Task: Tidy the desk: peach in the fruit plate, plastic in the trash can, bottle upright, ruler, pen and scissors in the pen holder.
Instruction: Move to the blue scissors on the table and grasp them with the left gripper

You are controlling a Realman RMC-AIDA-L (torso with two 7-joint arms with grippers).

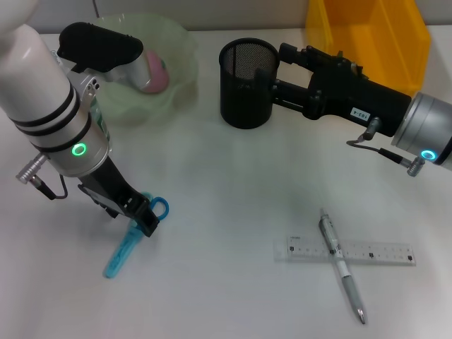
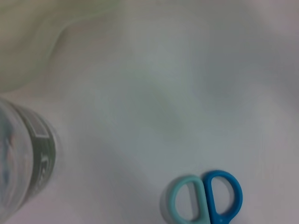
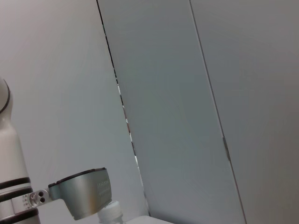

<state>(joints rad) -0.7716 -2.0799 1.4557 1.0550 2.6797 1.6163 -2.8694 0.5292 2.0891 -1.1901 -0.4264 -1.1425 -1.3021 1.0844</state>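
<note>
The left claw (image 1: 143, 215) is down near the surface's (image 1: 226, 183) front-left corner, its dark fingers (image 1: 141, 212) low over the one pair of scissors (image 1: 131, 240); the head view hides the tips against the handles, so I cannot tell whether they are wide, narrow or gripping. The scissors lie flat, blades closed and pointing toward the front edge, their two handle loops (image 2: 205, 198), one pale teal and one blue, just beside the fingers. In the left wrist view a clear bottle (image 2: 23, 158) with a dark label shows at the frame's edge, blurred. Behind the left arm, at the back-left corner, sits one pale green fruit plate (image 1: 173, 70) with a single pink peach (image 1: 155, 74) in it. The middle of the surface is bare and open from the scissors across to the ruler. At the back centre stands one black mesh pen holder (image 1: 247, 85), upright. The right claw (image 1: 279, 70) lies level just beside the holder's rim on its right side, with fingers (image 1: 289, 53) set wide apart and nothing between them. One yellow bin (image 1: 367, 35) stands at the back-right corner behind that arm. Near the front edge, right of centre, one clear ruler (image 1: 381, 254) lies flat, and one silver pen (image 1: 346, 272) lies across it, touching, its tip toward the front edge
</note>
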